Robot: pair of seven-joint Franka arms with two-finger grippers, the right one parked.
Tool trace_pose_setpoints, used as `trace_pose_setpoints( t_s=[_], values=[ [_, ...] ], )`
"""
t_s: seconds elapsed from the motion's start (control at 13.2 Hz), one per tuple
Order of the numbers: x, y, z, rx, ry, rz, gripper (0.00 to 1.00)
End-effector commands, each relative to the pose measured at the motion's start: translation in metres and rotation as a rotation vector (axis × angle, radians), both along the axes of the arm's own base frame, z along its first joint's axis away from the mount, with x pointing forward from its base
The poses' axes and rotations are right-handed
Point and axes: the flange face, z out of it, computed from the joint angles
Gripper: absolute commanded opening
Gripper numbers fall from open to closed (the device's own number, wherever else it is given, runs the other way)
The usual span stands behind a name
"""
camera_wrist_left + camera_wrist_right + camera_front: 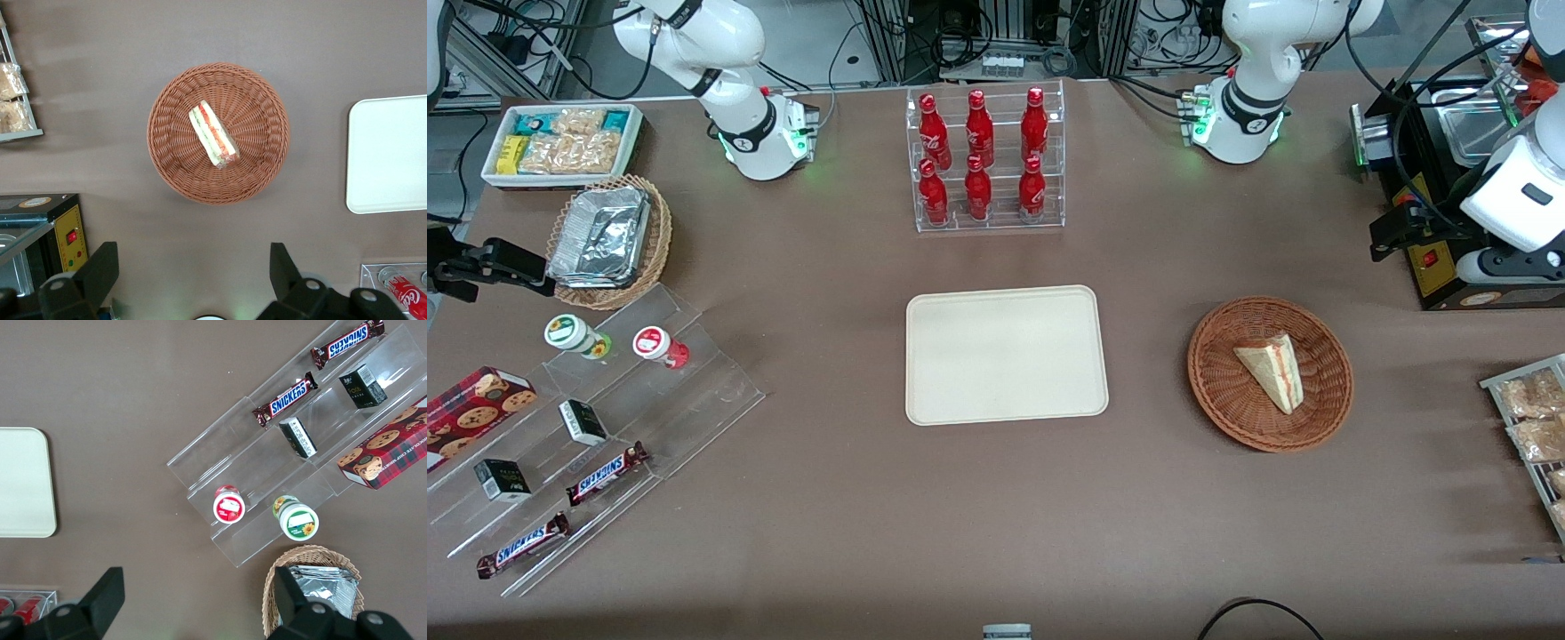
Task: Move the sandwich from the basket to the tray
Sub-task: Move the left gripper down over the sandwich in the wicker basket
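Note:
The sandwich (1272, 372), a pale bread wedge with a red and green filling stripe, lies in the round reddish-brown wicker basket (1223, 404). The cream tray (1005, 356) lies bare beside the basket, toward the parked arm's end. My left gripper (1383, 233) hangs high above the table, farther from the front camera than the basket and apart from it. In the left wrist view the sandwich (213, 133) lies in the basket (263, 120), the tray (390, 153) shows beside it, and the gripper (192, 267) is open wide and empty.
A black appliance (1432, 267) stands by the gripper. A rack of bagged snacks (1534, 427) sits at the working arm's end. A clear rack of red bottles (985, 160) stands farther back than the tray. Acrylic steps with snacks (587, 444) and a foil-lined basket (609, 240) lie toward the parked arm's end.

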Motion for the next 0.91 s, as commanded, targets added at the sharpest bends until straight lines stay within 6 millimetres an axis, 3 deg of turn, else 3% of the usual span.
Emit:
trace_pose_setpoints(
  t_s=[0.0,0.45,0.53,0.68,0.83],
  values=[
    [0.001,0.0,0.008,0.001,-0.008,-0.022,1.0],
    [0.01,0.006,-0.008,-0.001,0.006,-0.009,1.0],
    [0.017,0.007,-0.018,-0.001,0.011,-0.008,1.0],
    [0.032,0.007,-0.058,-0.003,0.01,0.002,1.0],
    [0.034,0.007,-0.101,-0.005,-0.011,0.003,1.0]
  ],
)
